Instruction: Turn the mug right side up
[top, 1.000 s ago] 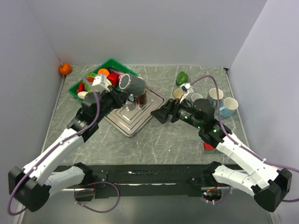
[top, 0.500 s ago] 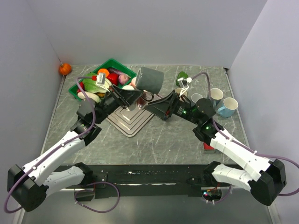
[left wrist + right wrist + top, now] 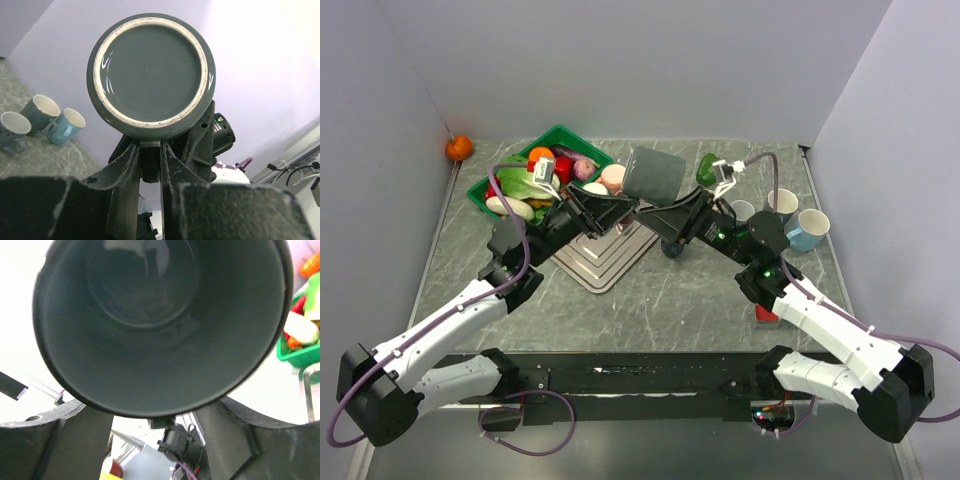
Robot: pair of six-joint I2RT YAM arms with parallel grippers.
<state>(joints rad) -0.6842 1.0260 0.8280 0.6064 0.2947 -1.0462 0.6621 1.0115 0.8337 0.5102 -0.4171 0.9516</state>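
The dark grey-green mug (image 3: 655, 175) is held up in the air above the table's middle, lying roughly on its side. My left gripper (image 3: 628, 208) is shut on its handle from the left. In the left wrist view the mug's base (image 3: 151, 75) faces the camera, and the handle sits pinched in the left gripper (image 3: 150, 155). My right gripper (image 3: 667, 212) is open, just right of and under the mug. In the right wrist view the mug's open mouth (image 3: 150, 305) faces the camera, and the right gripper (image 3: 160, 425) has its fingers spread wide below it.
A green basket (image 3: 483, 186) of vegetables stands at the back left, with a metal tray (image 3: 605, 255) beside it. An orange (image 3: 458, 147) sits in the far left corner. A green pepper (image 3: 710, 165) and several cups (image 3: 810, 228) stand at the right. A red item (image 3: 767, 314) lies near the right arm.
My left gripper has carried the mug up and to the right, turning it. My right gripper has risen higher and come in close under the mug.
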